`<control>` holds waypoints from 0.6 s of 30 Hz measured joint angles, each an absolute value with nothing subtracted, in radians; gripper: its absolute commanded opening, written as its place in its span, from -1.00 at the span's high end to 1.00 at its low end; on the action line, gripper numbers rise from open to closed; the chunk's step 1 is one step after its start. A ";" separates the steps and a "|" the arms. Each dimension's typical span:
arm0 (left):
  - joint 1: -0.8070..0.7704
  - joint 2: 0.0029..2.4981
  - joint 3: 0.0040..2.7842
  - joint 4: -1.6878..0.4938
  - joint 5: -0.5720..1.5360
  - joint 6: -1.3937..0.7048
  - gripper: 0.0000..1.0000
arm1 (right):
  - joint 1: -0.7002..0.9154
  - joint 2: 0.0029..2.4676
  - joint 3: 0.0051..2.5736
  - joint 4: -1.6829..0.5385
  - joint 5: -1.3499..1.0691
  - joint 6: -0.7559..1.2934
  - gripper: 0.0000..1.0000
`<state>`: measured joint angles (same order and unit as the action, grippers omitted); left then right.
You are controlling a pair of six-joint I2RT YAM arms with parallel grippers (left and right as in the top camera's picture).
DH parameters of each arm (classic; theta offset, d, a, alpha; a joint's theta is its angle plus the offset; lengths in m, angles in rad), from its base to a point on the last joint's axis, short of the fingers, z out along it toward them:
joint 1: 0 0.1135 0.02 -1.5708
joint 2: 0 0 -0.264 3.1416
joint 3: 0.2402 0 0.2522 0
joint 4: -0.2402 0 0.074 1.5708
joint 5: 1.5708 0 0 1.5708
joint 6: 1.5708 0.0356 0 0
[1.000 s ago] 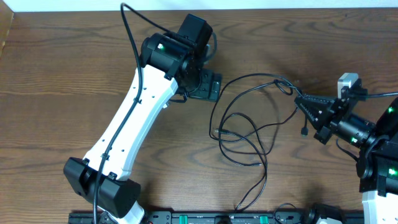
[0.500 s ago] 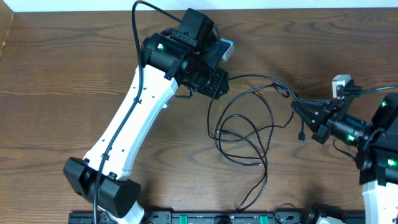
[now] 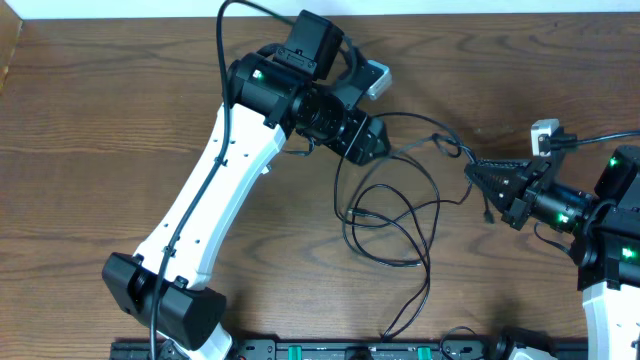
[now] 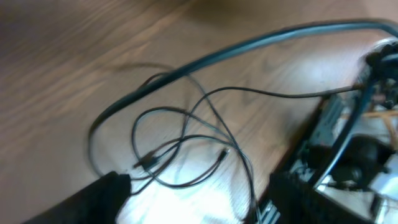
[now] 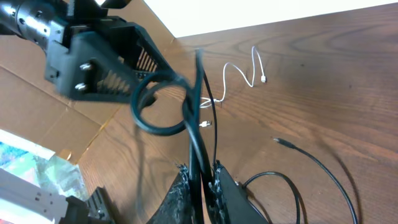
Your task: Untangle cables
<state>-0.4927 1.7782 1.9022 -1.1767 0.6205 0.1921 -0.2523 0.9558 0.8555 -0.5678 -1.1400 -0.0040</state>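
Note:
A long black cable [image 3: 392, 215] lies in several crossing loops on the wooden table between the arms, one end trailing to the front edge. My right gripper [image 3: 473, 170] is shut on a strand of it [image 5: 200, 174], lifting a loop; a small plug [image 3: 487, 213] hangs just below. My left gripper [image 3: 372, 140] is open and hovers over the cable's upper left strand; its wide-apart fingers [image 4: 199, 202] frame the loops [image 4: 180, 152] without touching them. A short white cable [image 5: 244, 73] lies apart on the table in the right wrist view; in the overhead view it is hidden.
A black rail [image 3: 350, 350] with green lights runs along the table's front edge. The left arm's white link [image 3: 215, 190] crosses the left half of the table. Flattened cardboard [image 5: 50, 137] lies beyond the table's edge.
My left gripper has swung right and slightly forward, over the cable's upper strand. My right gripper has dipped a little with the cable held, and the upper loop has moved with it.

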 measured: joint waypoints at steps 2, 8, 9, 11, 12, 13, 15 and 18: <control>-0.493 1.778 1.902 -1.161 0.642 0.234 -0.68 | -0.252 0.956 0.855 -0.582 -1.122 -0.004 0.85; -0.494 1.775 1.902 -1.143 0.661 0.287 -0.68 | -0.252 0.956 0.855 -0.632 -1.057 -0.004 0.88; -0.494 1.771 1.903 -1.143 0.662 0.290 -0.68 | -0.252 0.956 0.855 -0.637 -1.052 -0.004 0.87; -0.495 1.760 1.902 -1.142 0.660 0.294 -0.68 | -0.252 0.956 0.855 -0.650 -1.042 -0.003 0.87; -0.496 1.750 1.902 -1.139 0.658 0.295 -0.68 | -0.252 0.956 0.855 -0.659 -1.040 -0.004 0.88; -0.498 1.738 1.902 -1.136 0.656 0.297 -0.68 | -0.252 0.956 0.855 -0.670 -1.040 -0.003 0.88; -0.504 1.711 1.902 -1.132 0.654 0.310 -0.68 | -0.252 0.956 0.855 -0.691 -1.043 -0.004 0.89; -0.529 1.675 1.902 -1.133 0.650 0.327 -0.68 | -0.250 0.956 0.855 -0.711 -1.055 -0.004 0.90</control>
